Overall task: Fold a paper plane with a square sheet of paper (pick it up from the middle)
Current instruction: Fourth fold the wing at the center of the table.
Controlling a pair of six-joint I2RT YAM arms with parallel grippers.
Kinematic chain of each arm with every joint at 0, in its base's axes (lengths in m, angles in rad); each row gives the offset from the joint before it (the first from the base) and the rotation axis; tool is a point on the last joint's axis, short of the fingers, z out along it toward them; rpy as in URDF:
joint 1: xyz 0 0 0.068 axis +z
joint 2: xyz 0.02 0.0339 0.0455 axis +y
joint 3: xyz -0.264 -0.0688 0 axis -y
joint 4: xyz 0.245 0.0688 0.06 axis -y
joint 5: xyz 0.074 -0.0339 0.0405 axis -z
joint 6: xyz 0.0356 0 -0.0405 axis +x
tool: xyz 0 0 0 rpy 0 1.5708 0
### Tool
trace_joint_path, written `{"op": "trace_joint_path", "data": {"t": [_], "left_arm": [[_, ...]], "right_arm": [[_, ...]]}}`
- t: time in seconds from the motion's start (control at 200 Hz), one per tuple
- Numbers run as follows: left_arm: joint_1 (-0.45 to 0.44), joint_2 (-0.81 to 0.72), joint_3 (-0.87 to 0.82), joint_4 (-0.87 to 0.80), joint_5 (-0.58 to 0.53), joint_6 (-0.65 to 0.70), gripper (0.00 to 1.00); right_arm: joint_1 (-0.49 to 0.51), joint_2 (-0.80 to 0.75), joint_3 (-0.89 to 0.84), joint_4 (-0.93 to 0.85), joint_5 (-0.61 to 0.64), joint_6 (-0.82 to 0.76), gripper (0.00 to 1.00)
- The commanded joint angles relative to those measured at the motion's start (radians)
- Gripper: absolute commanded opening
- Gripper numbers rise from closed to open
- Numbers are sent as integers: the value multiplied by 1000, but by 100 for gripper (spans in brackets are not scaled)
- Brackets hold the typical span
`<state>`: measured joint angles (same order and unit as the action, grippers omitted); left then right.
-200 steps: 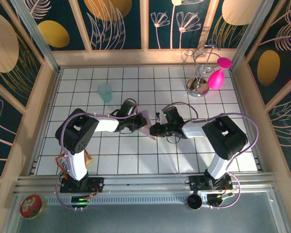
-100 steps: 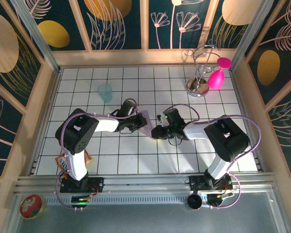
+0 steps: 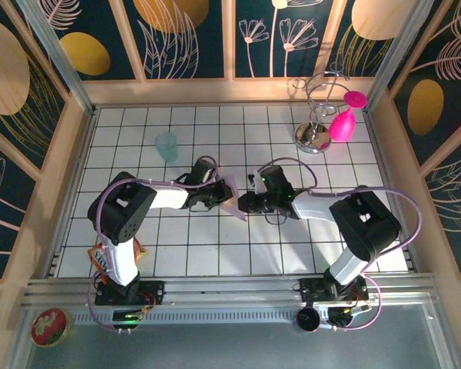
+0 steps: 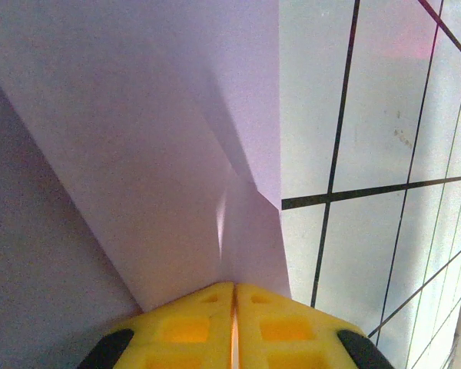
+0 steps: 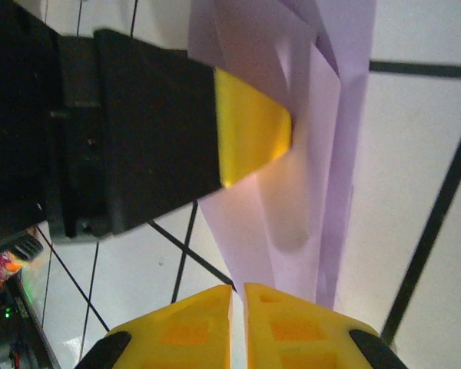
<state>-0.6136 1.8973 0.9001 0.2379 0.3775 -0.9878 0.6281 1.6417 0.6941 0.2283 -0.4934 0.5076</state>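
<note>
The pale lilac sheet of paper is folded into a slim, layered paper plane shape and lies between my two grippers on the middle of the tiled floor. My left gripper is shut on it. In the left wrist view the paper fans out from between the closed yellow fingertips of the left gripper. In the right wrist view the folded paper runs down to my right gripper, whose jaws are slightly open with the paper passing behind the right finger. The left gripper's yellow pad presses the paper's upper part.
A translucent teal cup stands at the back left. A metal stand with a pink bulb is at the back right. An orange packet lies by the left arm's base. Wooden walls ring the white tiled floor.
My right gripper has slid a little left, closer to the left gripper, and its elbow has swung right. The left arm and the paper stayed put.
</note>
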Motion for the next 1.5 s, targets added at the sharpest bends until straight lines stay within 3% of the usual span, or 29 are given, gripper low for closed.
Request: {"op": "trace_joint_path", "data": {"t": [0.0, 0.686, 1.492], "left_arm": [[4, 3, 13, -27, -8, 18, 10], [6, -99, 53, -2, -17, 70, 17], [63, -3, 133, -38, -32, 167, 16]], "right_arm": [[-1, 50, 33, 23, 16, 17, 12], [-1, 120, 23, -95, 96, -36, 10], [-5, 124, 34, -107, 121, -49, 10]]}}
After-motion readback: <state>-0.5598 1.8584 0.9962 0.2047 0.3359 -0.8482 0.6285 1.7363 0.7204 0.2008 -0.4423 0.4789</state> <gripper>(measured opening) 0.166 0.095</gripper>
